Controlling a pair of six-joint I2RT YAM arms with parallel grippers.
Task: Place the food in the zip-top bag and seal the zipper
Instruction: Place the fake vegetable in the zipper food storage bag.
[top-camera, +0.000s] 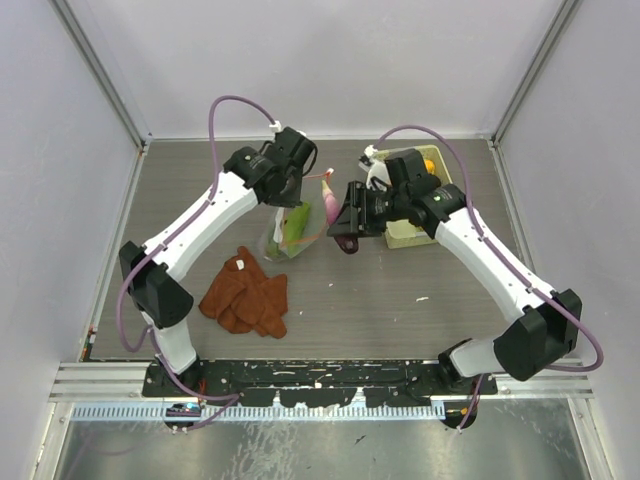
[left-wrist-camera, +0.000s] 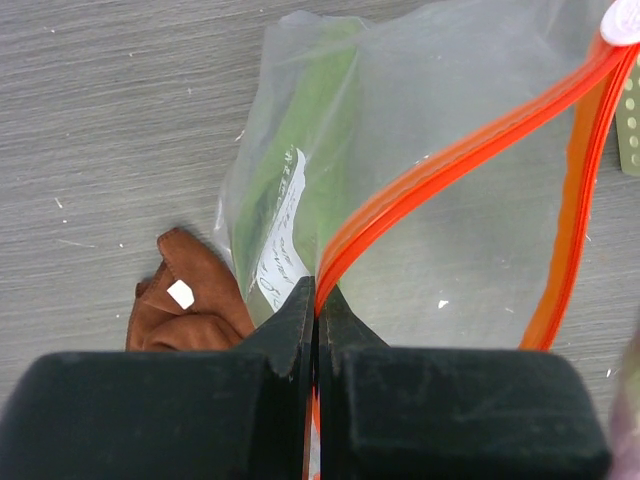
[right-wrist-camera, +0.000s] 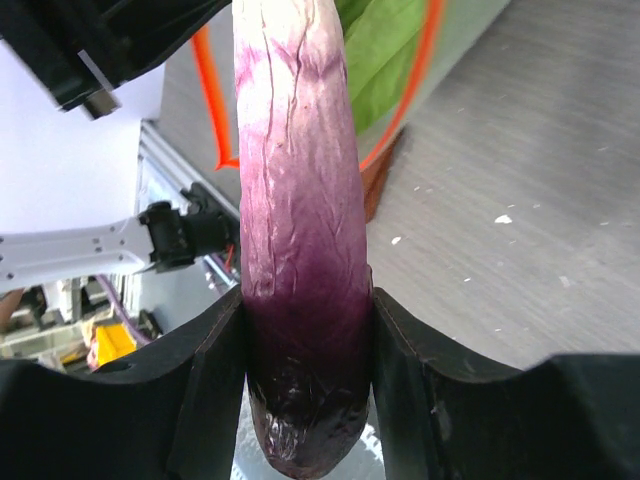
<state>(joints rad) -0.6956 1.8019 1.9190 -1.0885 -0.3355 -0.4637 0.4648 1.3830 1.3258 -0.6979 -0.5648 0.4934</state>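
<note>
My left gripper (left-wrist-camera: 318, 300) is shut on the zipper (left-wrist-camera: 450, 160), the orange-red strip at the mouth of the clear zip-top bag (left-wrist-camera: 450, 250), and holds the mouth up off the table. The strip's white end tab (left-wrist-camera: 622, 22) shows at the far end. Long green leaves (left-wrist-camera: 300, 170) lie inside the bag. My right gripper (right-wrist-camera: 305, 340) is shut on the dark purple piece (right-wrist-camera: 300, 200), whose pale end points at the bag's open mouth (right-wrist-camera: 425, 90). In the top view the left gripper (top-camera: 303, 190) and right gripper (top-camera: 338, 215) face each other over the bag (top-camera: 290, 232).
A rust-brown cloth (top-camera: 245, 293) lies crumpled on the table, left of and nearer than the bag. A pale green slotted basket (top-camera: 410, 232) sits under my right arm, with an orange-yellow piece (top-camera: 429, 166) at its far end. Grey walls enclose the table.
</note>
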